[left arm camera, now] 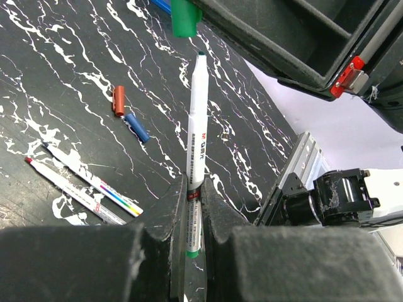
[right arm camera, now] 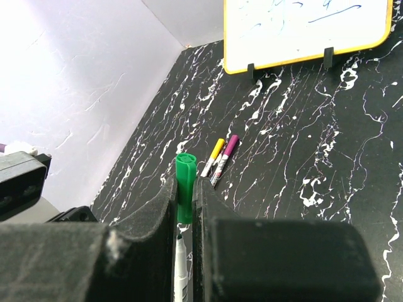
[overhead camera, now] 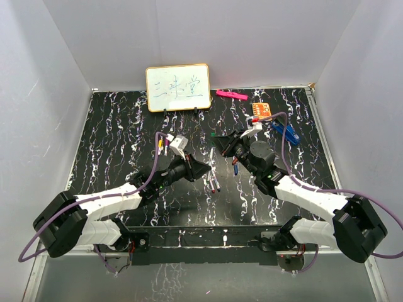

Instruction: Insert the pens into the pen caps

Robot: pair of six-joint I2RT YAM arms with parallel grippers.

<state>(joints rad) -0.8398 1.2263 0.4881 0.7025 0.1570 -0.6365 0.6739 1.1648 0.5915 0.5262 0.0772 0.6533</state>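
left gripper [left arm camera: 192,200]: clamping green-tipped pen [left arm camera: 196,138] by its rear barrel | right gripper [right arm camera: 184,190]: pinching green cap [right arm camera: 184,165], hovering just beyond the pen tip, apart | risk: tip seems to be lining up off the cap mouth; pushing could be skewing the pen or popping the cap loose

Black, white-veined counter [overhead camera: 107,151]. Far edge, upright: yellow-framed whiteboard [overhead camera: 178,87] with blue writing. Lying flat to its right: pink bar [overhead camera: 231,95]; orange card [overhead camera: 260,111]; blue clip [overhead camera: 286,133], nearest the right edge.
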